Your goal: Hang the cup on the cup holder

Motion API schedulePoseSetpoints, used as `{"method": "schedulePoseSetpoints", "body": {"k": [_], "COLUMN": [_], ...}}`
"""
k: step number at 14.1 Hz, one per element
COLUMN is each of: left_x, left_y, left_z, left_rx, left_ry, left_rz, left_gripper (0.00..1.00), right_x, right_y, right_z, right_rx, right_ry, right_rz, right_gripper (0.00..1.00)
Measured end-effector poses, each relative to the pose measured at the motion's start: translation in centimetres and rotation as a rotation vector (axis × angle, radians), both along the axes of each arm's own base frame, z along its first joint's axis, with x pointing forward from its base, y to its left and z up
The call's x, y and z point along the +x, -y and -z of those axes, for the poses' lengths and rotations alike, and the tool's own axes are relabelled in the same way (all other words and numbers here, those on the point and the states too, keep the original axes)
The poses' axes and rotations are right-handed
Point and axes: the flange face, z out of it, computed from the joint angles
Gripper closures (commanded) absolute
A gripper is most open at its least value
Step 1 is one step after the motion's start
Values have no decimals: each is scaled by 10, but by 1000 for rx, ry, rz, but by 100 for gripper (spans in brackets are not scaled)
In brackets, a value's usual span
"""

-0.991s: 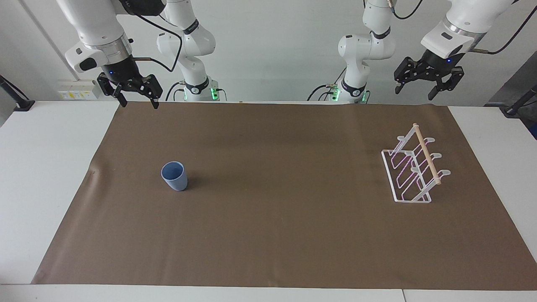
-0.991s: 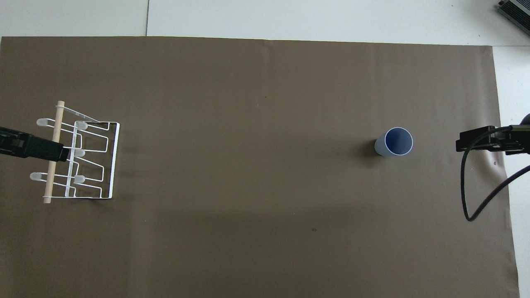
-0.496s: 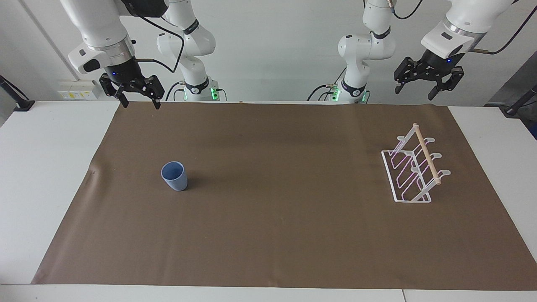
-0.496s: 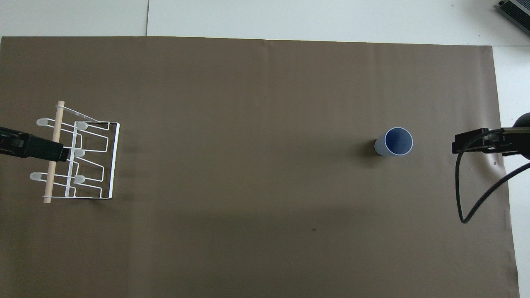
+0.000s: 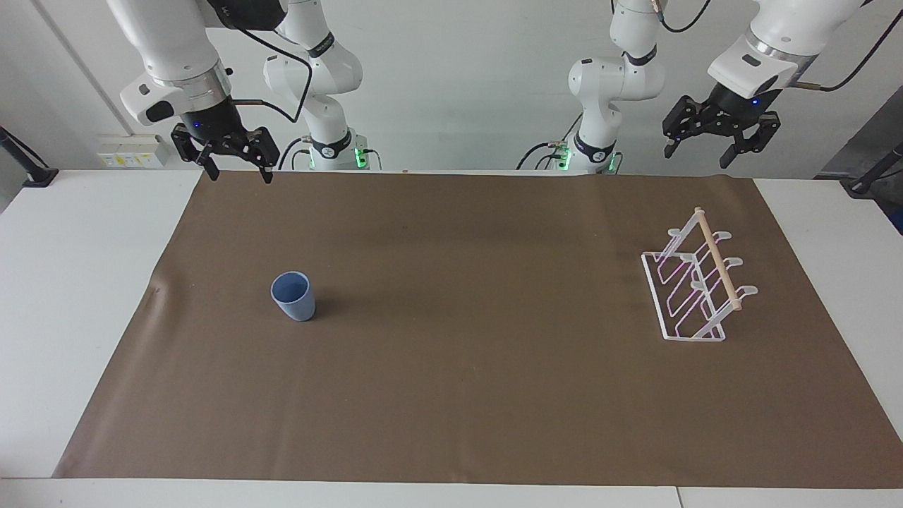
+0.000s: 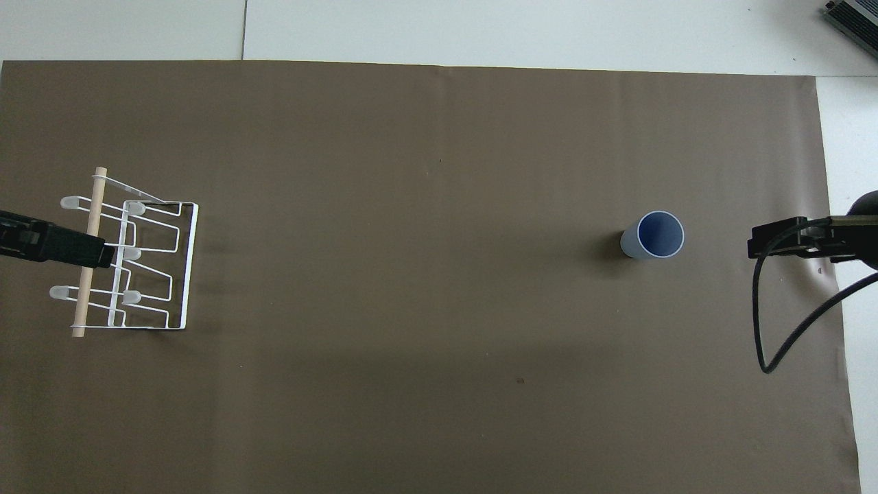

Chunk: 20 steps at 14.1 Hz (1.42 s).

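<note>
My right pincer [image 5: 236,165] hangs empty with its fingers apart over the brown mat [image 5: 465,367] at its right edge. The light-blue cup [image 5: 293,296] stands upright on the mat, toward my right arm's end of the desk [image 5: 70,282]. My left pincer [image 5: 720,142] waits, fingers apart, high above the white cup holder [image 5: 695,282].

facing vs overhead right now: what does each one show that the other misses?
Facing view only: much of both arms, with the right gripper and left gripper raised and open, holding nothing, and the cup holder standing slanted with its dowel on top.

Overhead view only: straight down into the empty cup, and a grey device at the table's corner.

Both: the cup upright on the brown mat toward the right arm's end, the cup holder toward the left arm's end, nothing hung yet.
</note>
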Motion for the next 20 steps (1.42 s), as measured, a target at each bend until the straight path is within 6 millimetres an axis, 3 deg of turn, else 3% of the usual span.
{"method": "schedulePoseSetpoints", "body": {"k": [4,10,16,20], "left_x": [0,0,0,0], "left_y": [0,0,0,0], "left_z": [0,0,0,0], "left_rx": [0,0,0,0], "left_ry": [0,0,0,0], "left_rz": [0,0,0,0], "left_gripper": [0,0,0,0], "right_x": [0,9,44,77], "right_y": [13,10,19,22], "right_z": [-5,6,79,147], "right_rx": [51,51,39,27], "right_ry": [15,48,60,49], "right_rz": [34,29,-70,-127], "right_gripper": [0,0,0,0]}}
